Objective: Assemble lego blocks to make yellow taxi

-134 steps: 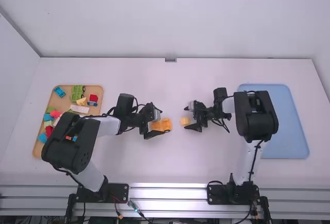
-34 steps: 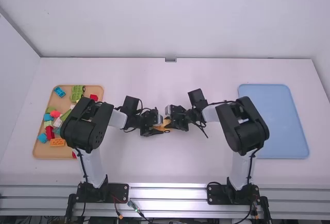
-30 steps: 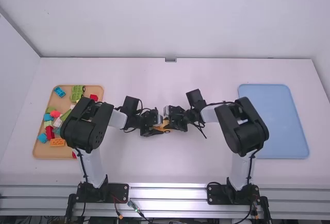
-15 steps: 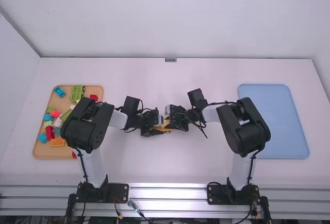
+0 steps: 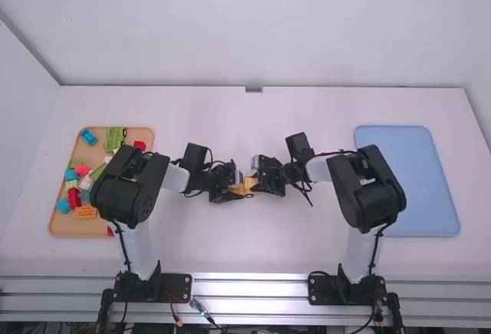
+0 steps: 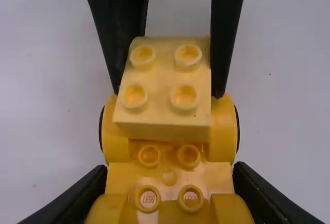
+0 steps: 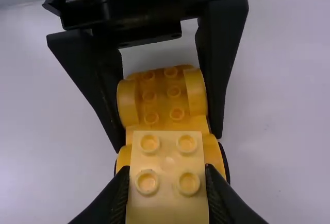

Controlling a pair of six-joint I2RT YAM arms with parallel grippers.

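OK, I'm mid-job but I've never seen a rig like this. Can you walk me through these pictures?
Two robot arms, left and right, face a white table. The high view looks down from above and behind them; each wrist view comes from a camera on that arm's wrist, with its own fingers at the bottom edge.

The left gripper holds an orange-yellow car base. The right gripper holds a pale yellow two-by-two block over it; I can't tell whether it is pressed on.

On the table, a light brown tray at left carries mixed blocks, including an orange one, and a blue tray lies at right.
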